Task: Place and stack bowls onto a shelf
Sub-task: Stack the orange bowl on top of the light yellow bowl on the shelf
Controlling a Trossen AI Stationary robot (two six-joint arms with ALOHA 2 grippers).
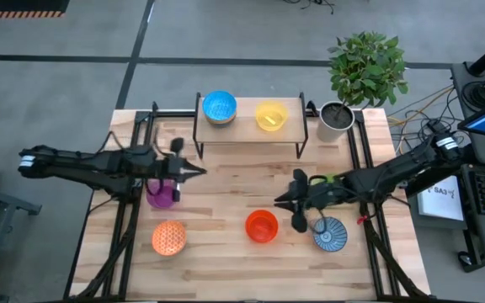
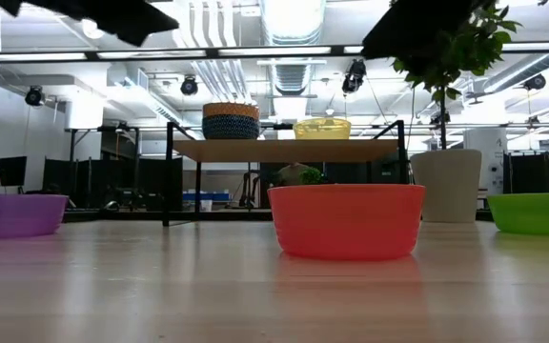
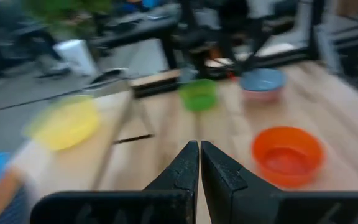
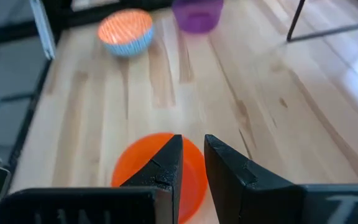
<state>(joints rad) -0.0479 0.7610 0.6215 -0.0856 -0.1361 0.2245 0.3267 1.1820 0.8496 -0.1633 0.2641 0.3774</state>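
High view: empty left gripper (image 1: 199, 171), fingers together, over bare table (image 1: 226, 261) before shelf (image 1: 247, 128).

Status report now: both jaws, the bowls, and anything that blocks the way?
Left gripper shut, empty, above purple bowl. Right gripper slightly open, empty, beside red-orange bowl. Blue stack and yellow bowl on shelf. Nothing blocks.
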